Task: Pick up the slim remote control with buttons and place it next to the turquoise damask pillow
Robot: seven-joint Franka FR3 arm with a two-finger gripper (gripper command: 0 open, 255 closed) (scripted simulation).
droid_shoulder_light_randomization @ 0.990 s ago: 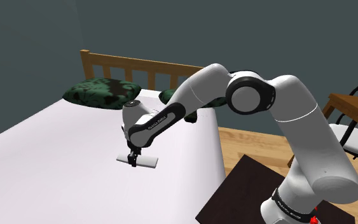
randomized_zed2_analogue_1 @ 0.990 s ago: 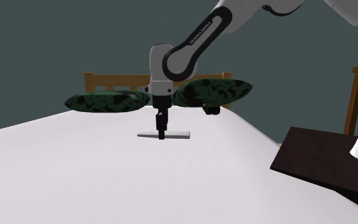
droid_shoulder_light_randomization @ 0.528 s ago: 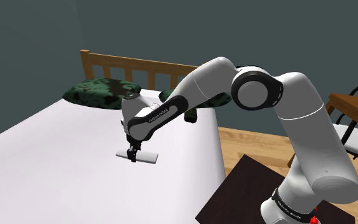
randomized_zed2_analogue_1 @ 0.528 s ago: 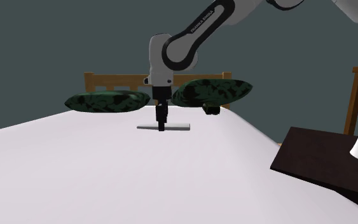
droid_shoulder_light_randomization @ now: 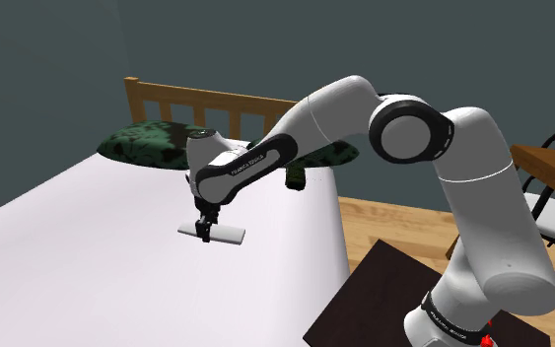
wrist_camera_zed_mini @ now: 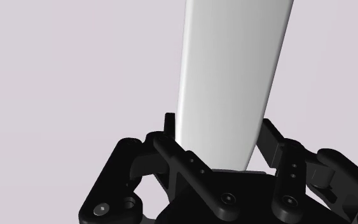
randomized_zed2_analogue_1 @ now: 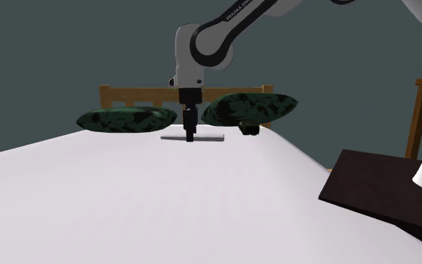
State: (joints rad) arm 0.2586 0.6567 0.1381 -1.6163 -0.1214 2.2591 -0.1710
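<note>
Shoulder view: the white arm (droid_shoulder_light_randomization: 467, 187) arches from 4 o'clock toward 10 o'clock, its forearm sloping down and its wrist turned so that the claw (droid_shoulder_light_randomization: 204, 234) points straight down over the white bed (droid_shoulder_light_randomization: 78, 261). The claw is clenched across the middle of the pale slim remote (droid_shoulder_light_randomization: 228, 235), which it holds level. A dark green patterned pillow (droid_shoulder_light_randomization: 152, 146) lies at 11 o'clock from the remote, well apart.

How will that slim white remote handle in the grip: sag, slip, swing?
Likely stiff: the remote juts out flat and level either side of the grip, no sag. Probably light, being a thin slab. It might pivot or slip: the fingers clasp its plain, smooth-looking edges near mid-length, with overhang both ways.
</note>
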